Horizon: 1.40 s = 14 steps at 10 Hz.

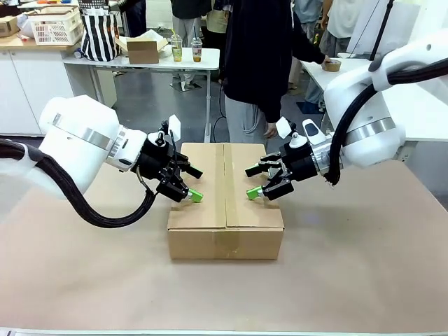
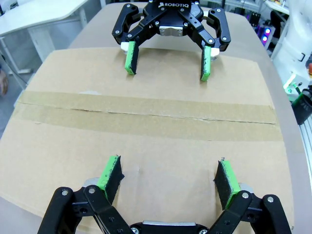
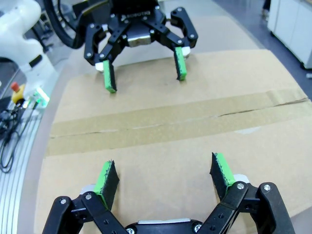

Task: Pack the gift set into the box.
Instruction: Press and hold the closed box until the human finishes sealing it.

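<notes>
The box (image 1: 225, 210) stands at the table's middle, its top flaps down and a tan tape strip (image 1: 225, 183) running along the seam. My left gripper (image 1: 194, 183) is open over the box top's left edge, nothing between its fingers. Opposite it, my right gripper (image 1: 252, 182) is open over the right edge, also empty. In the left wrist view my left gripper (image 2: 168, 170) hangs just above the box (image 2: 146, 146), facing the right gripper (image 2: 168, 63) across the tape. The right wrist view mirrors this: right gripper (image 3: 163, 173), box (image 3: 161, 141), left gripper (image 3: 145, 70).
A person in a dark top (image 1: 255, 56) stands at the far side just behind the box, one hand (image 1: 269, 129) hanging near its far edge. The tan table surface (image 1: 350, 266) lies bare around the box. Background tables hold a small carton (image 1: 143, 50) and cups.
</notes>
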Motion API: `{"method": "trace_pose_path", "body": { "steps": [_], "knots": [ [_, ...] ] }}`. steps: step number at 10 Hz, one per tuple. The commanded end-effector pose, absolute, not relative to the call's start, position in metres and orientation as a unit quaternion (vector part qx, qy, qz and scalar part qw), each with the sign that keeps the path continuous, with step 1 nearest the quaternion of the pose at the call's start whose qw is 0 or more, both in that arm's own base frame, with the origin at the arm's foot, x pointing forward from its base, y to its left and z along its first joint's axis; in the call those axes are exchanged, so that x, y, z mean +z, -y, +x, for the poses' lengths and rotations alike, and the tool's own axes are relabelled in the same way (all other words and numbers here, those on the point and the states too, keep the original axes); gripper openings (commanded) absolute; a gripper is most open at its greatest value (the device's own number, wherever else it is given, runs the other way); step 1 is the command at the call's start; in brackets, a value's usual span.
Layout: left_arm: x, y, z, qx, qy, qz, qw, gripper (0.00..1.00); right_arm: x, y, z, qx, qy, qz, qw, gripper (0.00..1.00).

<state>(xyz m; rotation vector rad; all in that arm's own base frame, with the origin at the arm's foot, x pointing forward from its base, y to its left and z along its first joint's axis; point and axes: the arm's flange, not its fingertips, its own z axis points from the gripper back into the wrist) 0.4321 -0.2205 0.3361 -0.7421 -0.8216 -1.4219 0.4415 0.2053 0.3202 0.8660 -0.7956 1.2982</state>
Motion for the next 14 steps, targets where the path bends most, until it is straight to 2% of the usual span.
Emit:
{"method": "trace_pose_path", "body": {
  "steps": [1, 14],
  "knots": [
    [0.3332, 0.2194, 0.4313, -0.621, 0.359, -0.325, 0.617, 1.00, 0.3186, -0.2049, 0.4424, 0.566, 0.351, 0.370, 0.648, 1.00],
    [0.3332, 0.2194, 0.4313, -0.621, 0.359, -0.325, 0.617, 1.00, 0.3186, -0.2049, 0.4424, 0.566, 0.351, 0.370, 0.648, 1.00]
  ]
}}
